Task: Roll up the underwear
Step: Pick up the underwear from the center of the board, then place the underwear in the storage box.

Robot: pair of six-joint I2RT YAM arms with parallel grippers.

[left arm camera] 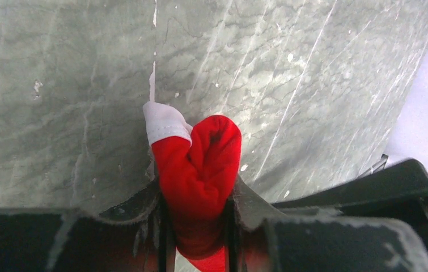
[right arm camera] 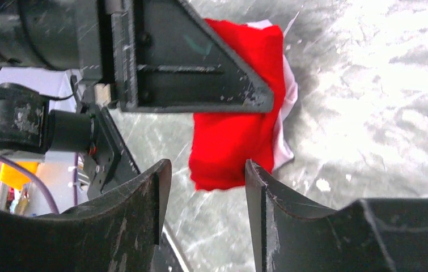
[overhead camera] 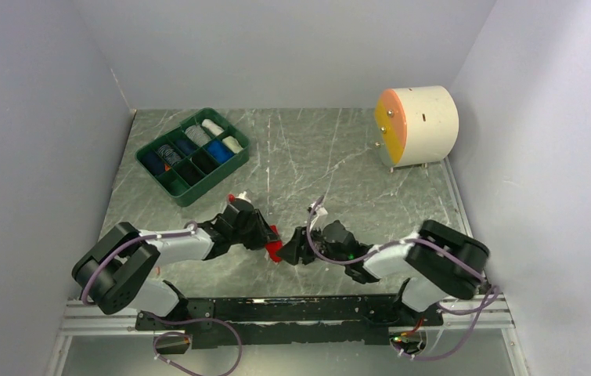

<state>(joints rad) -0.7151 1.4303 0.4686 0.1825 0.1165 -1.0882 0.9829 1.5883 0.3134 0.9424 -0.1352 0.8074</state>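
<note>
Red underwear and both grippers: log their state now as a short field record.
garment: bright red cloth underwear with white waistband edge, bunched into a bundle
left gripper: shut on the underwear, bundle poking out ahead
right gripper: open, jaws apart, bundle's end just ahead
surface: grey marbled table
back left: green compartment tray holding rolled cloths
back right: cream drum with orange face
</note>
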